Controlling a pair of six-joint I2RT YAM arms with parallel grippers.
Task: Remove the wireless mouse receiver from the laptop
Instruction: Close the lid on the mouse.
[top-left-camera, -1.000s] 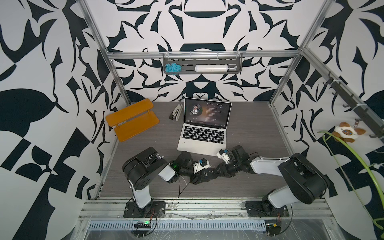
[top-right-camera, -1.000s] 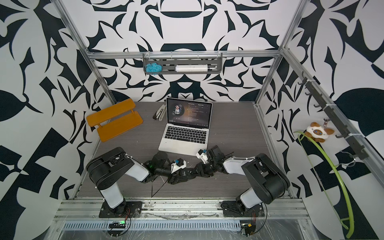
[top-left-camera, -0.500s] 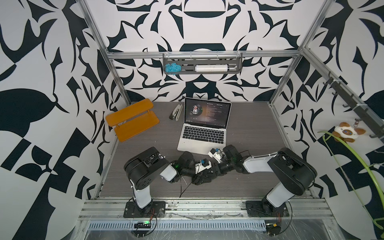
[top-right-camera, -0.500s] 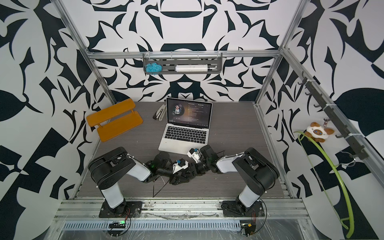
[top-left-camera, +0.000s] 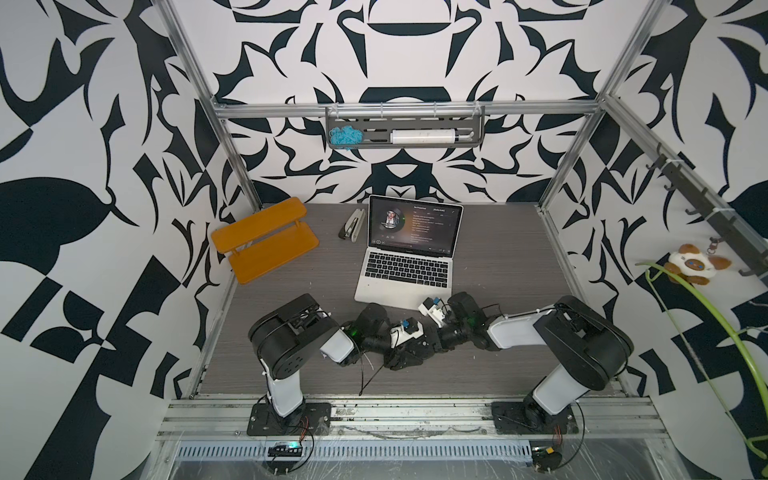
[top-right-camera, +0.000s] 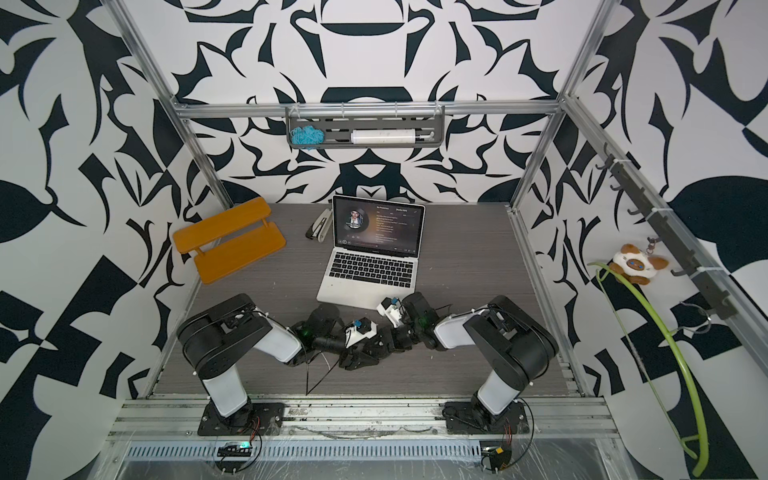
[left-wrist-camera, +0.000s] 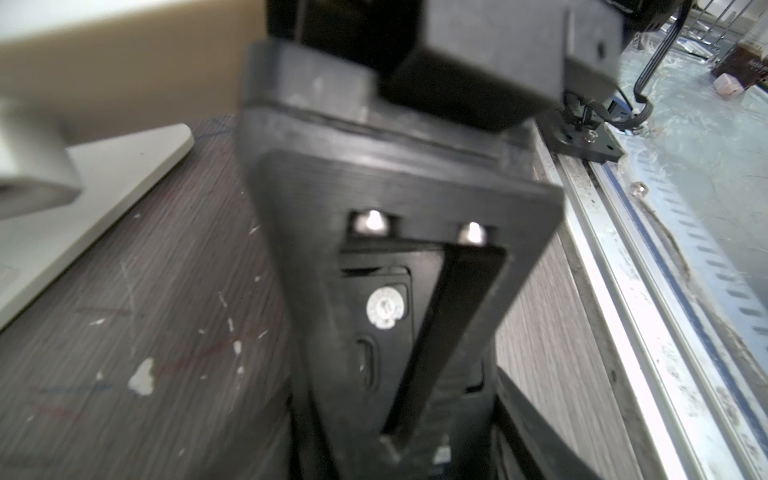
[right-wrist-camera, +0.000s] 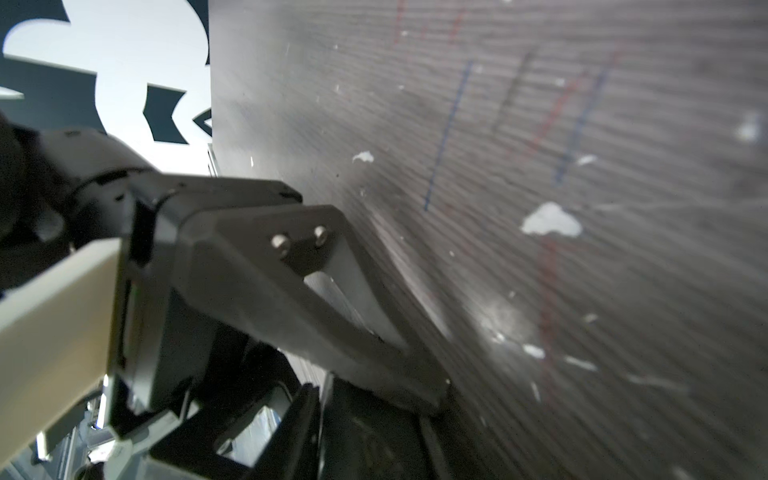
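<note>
No receiver discernible in any view. At frame centre, laptop (top-left-camera: 405, 268) located directly above both grippers. Nearer laptop's lower-right corner: right gripper (top-left-camera: 430, 340); left gripper (top-left-camera: 405, 357) positioned lower. Jaws: both partly open; whether right one is moving cannot be told.

No legible text; laptop (top-left-camera: 409, 254) screen lines too small to read.

Laptop (top-left-camera: 386, 293): matt silver metal shell, black keys, glossy screen.
Desk (top-left-camera: 498, 257): matt grey wood-grain laminate, scratched, chipped white in spots.
Orange shelf (top-left-camera: 274, 255): smooth, semi-gloss, plastic-like.
Frame rails (top-left-camera: 374, 111): bare brushed aluminium.
Arm links (top-left-camera: 515, 332): smooth white and matt black casings.
Plush toy (top-left-camera: 688, 268): fuzzy cloth.
</note>
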